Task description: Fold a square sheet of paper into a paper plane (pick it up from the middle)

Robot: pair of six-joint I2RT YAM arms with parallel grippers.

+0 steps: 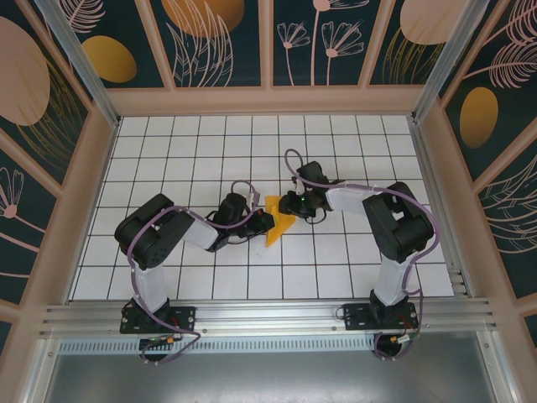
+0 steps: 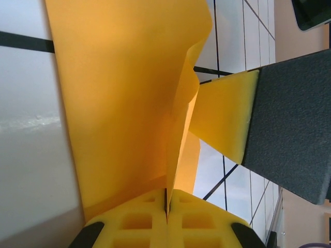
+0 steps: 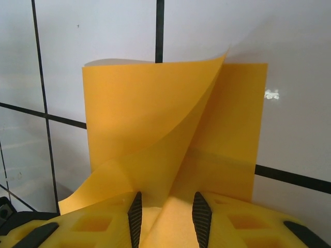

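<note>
The orange-yellow square sheet of paper (image 1: 281, 227) lies at the middle of the tiled table, bent, with one flap curling up (image 3: 150, 113). My left gripper (image 1: 265, 220) comes in from the left. In the left wrist view my left gripper (image 2: 168, 195) is shut on an upright fold of the sheet (image 2: 124, 93). My right gripper (image 1: 290, 206) reaches the sheet's upper edge from the right. In its wrist view the right gripper (image 3: 167, 201) has its jaws apart, the paper running between them unpinched. One of its fingers (image 2: 222, 113) touches the fold.
White grid-tiled table (image 1: 168, 151) inside a frame with patterned wall panels (image 1: 218, 42). The metal rail (image 1: 268, 315) carrying the two arm bases runs along the near edge. The two arms meet over the middle tiles.
</note>
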